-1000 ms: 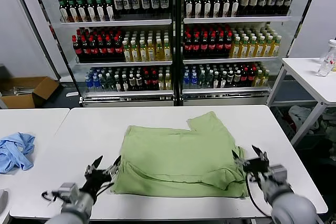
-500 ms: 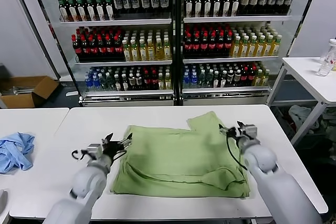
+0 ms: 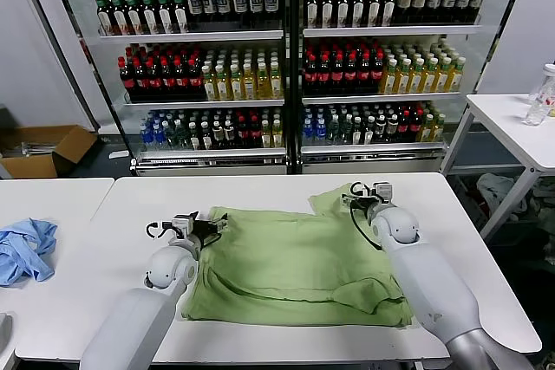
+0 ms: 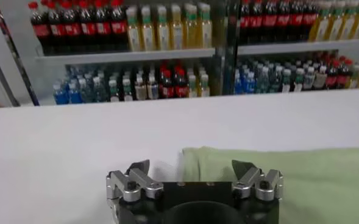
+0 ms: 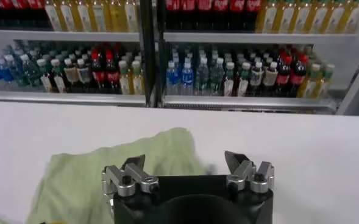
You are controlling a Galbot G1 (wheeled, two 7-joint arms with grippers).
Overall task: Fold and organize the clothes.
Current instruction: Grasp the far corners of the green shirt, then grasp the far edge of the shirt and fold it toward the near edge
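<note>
Fingers: both pairs spread wide and holding nothing; left gripper point(image 3: 211, 227) hovers at the shirt's far-left corner, right gripper point(image 3: 357, 196) over the sleeve near the worktop's far edge.
Worktop point(image 3: 260, 190): smooth, white, rectangular, hard; cloth would likely slide on it readily.
Polo shirt point(image 3: 295, 257): light green, soft and limp, lying partly folded in the middle of the worktop, reaching almost to the near edge, with ridges and a doubled lower layer.
Sleeve point(image 3: 334, 201): a rounded flap pointing toward the far edge.
Risk, layers: thin fabric lies flat, so fingers may close on one layer or none.
Risk, symmetry: uneven lifts would probably skew the fold.
Risk, drag: pulling could slide the whole shirt off the near edge.
</note>
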